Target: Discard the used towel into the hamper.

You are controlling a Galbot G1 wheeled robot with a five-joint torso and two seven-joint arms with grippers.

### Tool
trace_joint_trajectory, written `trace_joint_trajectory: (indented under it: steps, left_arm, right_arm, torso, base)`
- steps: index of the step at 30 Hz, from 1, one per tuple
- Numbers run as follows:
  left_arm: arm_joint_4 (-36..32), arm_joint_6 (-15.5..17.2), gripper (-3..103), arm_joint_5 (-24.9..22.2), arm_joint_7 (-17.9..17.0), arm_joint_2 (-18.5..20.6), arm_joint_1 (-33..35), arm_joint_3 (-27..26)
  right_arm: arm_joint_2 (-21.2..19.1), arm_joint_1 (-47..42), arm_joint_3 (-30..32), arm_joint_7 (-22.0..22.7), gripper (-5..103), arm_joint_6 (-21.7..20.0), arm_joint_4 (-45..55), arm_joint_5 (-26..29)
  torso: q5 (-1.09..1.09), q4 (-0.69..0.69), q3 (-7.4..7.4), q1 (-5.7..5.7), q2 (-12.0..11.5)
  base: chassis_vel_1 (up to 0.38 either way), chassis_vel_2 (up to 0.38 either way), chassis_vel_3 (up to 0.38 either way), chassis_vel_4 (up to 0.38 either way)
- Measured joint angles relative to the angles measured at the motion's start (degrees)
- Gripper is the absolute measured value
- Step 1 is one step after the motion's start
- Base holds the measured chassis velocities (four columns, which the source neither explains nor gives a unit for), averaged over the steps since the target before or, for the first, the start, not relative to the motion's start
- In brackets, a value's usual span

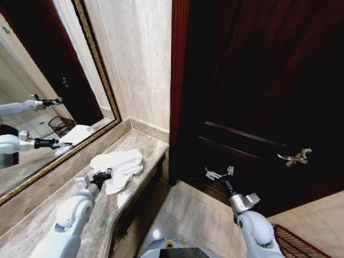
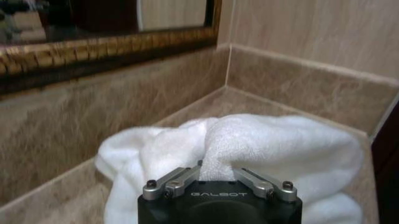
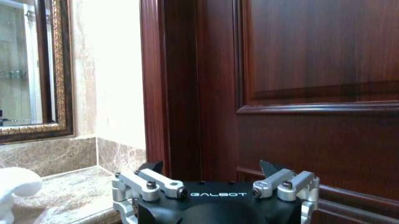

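The white towel [image 1: 121, 166] lies crumpled on the marble counter [image 1: 48, 215] under the mirror. My left gripper [image 1: 106, 174] is down at its near edge. In the left wrist view the left gripper [image 2: 218, 170] is shut on a raised fold of the towel [image 2: 281, 140]. My right gripper [image 1: 219, 173] hangs open and empty over the floor, in front of the dark wooden door [image 1: 258, 80]; its jaws [image 3: 210, 166] stand wide apart. A reddish-brown woven rim, apparently the hamper [image 1: 295, 244], shows on the floor at the lower right, and the mirror reflects a basket [image 1: 63, 125].
The gold-framed mirror [image 1: 32, 80] runs along the counter's back and shows both arms. A marble wall meets the counter's far end. The door handle [image 1: 294, 157] sticks out to the right. Tiled floor [image 1: 183, 215] lies between the counter and the door.
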Motion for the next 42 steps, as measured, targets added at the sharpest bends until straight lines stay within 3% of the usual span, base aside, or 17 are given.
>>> trace_joint_trajectory:
  steps: [12,20,23,29,31,32,35,36,39,40,42]
  left_arm:
    - [-7.3,-3.7,2,1.7,-0.1,-1.7,2.6,-1.2]
    - [-14.8,-10.4,2,7.8,-1.4,-2.5,5.8,-1.6]
    - [-17.6,-15.6,2,9.1,-2.8,-3.2,6.9,-2.1]
    - [-19.7,-21.1,2,9.4,-3.4,-4.2,8.3,-3.3]
    - [-20.0,-24.7,2,10.2,-1.7,-4.6,9.2,-4.0]
    - [-20.0,-24.7,2,10.2,-1.7,-4.6,9.2,-4.0]
    - [-17.2,-31.5,2,13.4,2.3,-4.6,9.4,-5.1]
    - [-17.2,-31.5,2,13.4,2.3,-4.6,9.4,-5.1]
    - [-12.9,-38.3,2,15.5,4.0,-5.0,9.4,-5.5]
    - [-12.9,-38.3,2,15.5,4.0,-5.0,9.4,-5.5]
    - [-10.6,-42.8,2,15.9,4.8,-6.2,10.4,-5.5]
  right_arm:
    - [0.1,-0.2,0.5,0.2,100,0.0,0.4,0.4]
    - [0.0,-0.6,1.3,1.1,100,0.5,1.4,0.6]
    - [-0.3,-1.3,1.5,1.6,100,0.6,1.7,1.1]
    - [-0.5,-2.2,2.1,1.9,100,0.9,2.8,1.2]
    - [-0.7,-2.8,2.4,1.9,100,0.9,3.6,1.5]
    - [-0.7,-2.8,2.4,1.9,100,0.9,3.6,1.5]
    - [-0.7,-3.6,2.8,2.1,100,0.9,5.0,2.1]
    - [-0.7,-3.6,2.8,2.1,100,0.9,5.0,2.1]
    - [-0.6,-4.5,3.3,2.3,100,0.9,6.2,2.7]
    - [-0.6,-4.5,3.3,2.3,100,0.9,6.2,2.7]
    - [-0.6,-4.8,3.5,2.5,100,0.9,6.7,2.9]
  torso:
    - [0.0,0.0,0.0,0.0,0.0]
    - [0.01,0.0,0.0,0.0,0.0]
    - [0.01,0.0,0.0,0.0,0.0]
    - [0.0,0.0,0.0,0.0,0.0]
    - [0.0,0.01,0.0,0.0,0.0]
    - [0.0,0.01,0.0,0.0,0.0]
    - [0.0,0.0,0.0,-0.01,0.0]
    - [0.0,0.0,0.0,-0.01,0.0]
    - [0.0,-0.01,0.0,0.0,0.0]
    - [0.0,-0.01,0.0,0.0,0.0]
    - [0.0,-0.01,0.0,0.0,0.0]
  base:
    - [0.0,0.0,0.0,0.0]
    - [0.0,0.0,0.0,0.0]
    - [0.0,0.0,0.0,0.0]
    - [0.0,0.0,0.0,0.0]
    - [0.0,0.0,0.0,0.0]
    - [0.0,0.0,0.0,0.0]
    - [0.0,0.0,0.0,0.0]
    - [0.0,0.0,0.0,0.0]
    - [0.0,0.0,0.0,0.0]
    - [0.0,0.0,0.0,0.0]
    - [0.0,0.0,0.0,0.0]
